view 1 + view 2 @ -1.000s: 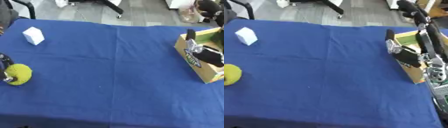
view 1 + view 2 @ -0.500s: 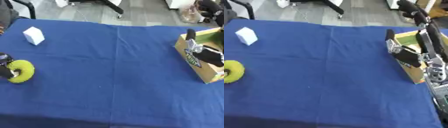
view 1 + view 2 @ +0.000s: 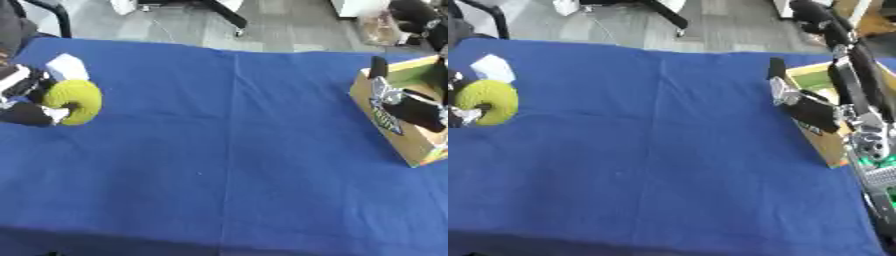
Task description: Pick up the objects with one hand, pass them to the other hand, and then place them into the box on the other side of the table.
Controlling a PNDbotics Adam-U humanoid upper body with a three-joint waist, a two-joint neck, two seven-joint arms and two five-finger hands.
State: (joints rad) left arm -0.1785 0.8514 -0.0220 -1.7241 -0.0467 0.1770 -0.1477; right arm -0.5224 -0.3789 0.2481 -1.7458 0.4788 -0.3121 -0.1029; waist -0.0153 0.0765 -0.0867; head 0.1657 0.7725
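Left hand [image 3: 26, 97] clasps one yellow-green ball [image 3: 74, 101]; one white block [image 3: 67, 67], one box [image 3: 404, 117].

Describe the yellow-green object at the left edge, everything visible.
The yellow-green object is rounded and matte, with a dark fingertip against its left face showing in the right eye view. It appears lifted off the blue tablecloth, held by the left hand, whose dark fingers wrap its left side. A white block sits just behind it.
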